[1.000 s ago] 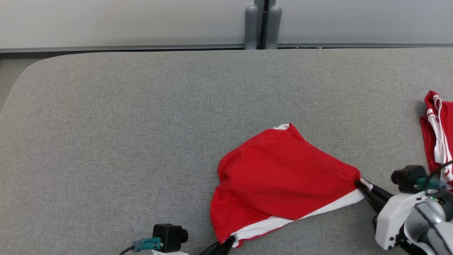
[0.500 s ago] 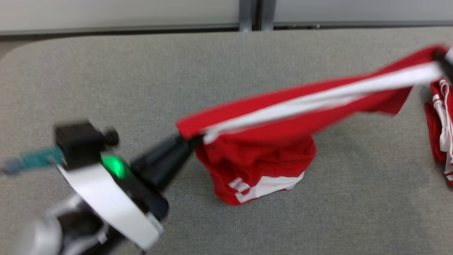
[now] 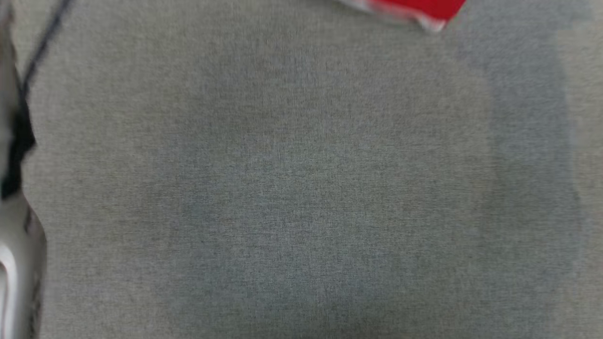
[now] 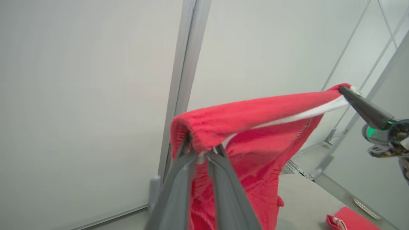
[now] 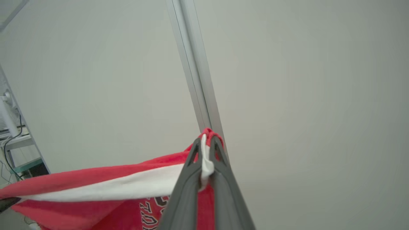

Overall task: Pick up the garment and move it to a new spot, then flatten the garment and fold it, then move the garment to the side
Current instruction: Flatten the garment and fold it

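Garment taut in midair between left fingers and right fingers, both pairs pinching its edge

Soft even light; head view v. blurry

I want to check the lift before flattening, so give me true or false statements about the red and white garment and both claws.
The left claw is shut on the red cloth garment with a white band. True.
The right claw is open and empty. False: it grips the garment's white band.
The garment hangs stretched between both claws. True.
The garment lies spread out flat. False: it hangs from the claws over the grey fabric table.
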You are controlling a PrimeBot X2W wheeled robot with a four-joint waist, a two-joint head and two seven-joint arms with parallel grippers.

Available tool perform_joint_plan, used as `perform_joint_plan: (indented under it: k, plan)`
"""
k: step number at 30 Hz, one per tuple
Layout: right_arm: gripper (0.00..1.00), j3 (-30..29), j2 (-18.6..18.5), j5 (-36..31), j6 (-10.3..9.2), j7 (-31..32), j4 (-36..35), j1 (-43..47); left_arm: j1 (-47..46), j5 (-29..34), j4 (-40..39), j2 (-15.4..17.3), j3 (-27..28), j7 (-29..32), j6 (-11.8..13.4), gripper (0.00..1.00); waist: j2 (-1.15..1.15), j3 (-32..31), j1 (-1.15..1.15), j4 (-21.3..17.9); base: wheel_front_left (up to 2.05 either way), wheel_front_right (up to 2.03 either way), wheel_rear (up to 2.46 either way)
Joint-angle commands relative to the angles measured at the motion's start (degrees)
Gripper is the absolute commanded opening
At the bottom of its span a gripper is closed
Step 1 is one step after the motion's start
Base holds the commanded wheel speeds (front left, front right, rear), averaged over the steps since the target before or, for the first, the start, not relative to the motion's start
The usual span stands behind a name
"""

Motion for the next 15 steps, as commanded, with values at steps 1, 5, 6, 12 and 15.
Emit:
perform_joint_plan:
  k: [1,5,6,12,15]
  plan:
    - [0.0,-0.48,0.59,-1.31,0.0,-1.59,1.82,-1.9,-2.04,1.31,2.53,0.25,0.11,-1.39,-0.61,0.0,0.0,3.7,0.0,-0.29,0.0,0.0,0.0]
    - [0.0,-2.15,4.91,-2.82,0.0,-8.33,9.44,-7.32,-8.78,2.64,12.97,-0.59,0.03,-8.69,-3.44,0.0,0.0,5.23,0.0,-1.11,0.0,0.0,0.0]
    - [0.0,-1.84,5.44,-2.34,0.0,-9.62,10.6,-6.84,-9.13,2.9,15.19,-0.55,-0.36,-10.38,-4.03,0.0,0.0,5.39,0.0,-1.18,0.0,0.0,0.0]
    - [0.0,2.0,6.26,4.46,0.0,-15.33,9.86,8.99,1.05,-1.56,21.0,0.05,-6.61,-15.48,-5.49,0.0,0.0,3.93,0.0,-2.02,0.0,0.0,0.0]
    - [0.0,3.83,5.28,8.86,0.02,-17.86,6.22,22.44,11.62,-7.24,17.17,3.2,-13.56,-14.27,-5.52,0.0,0.0,1.24,0.0,-2.48,0.0,0.0,0.0]
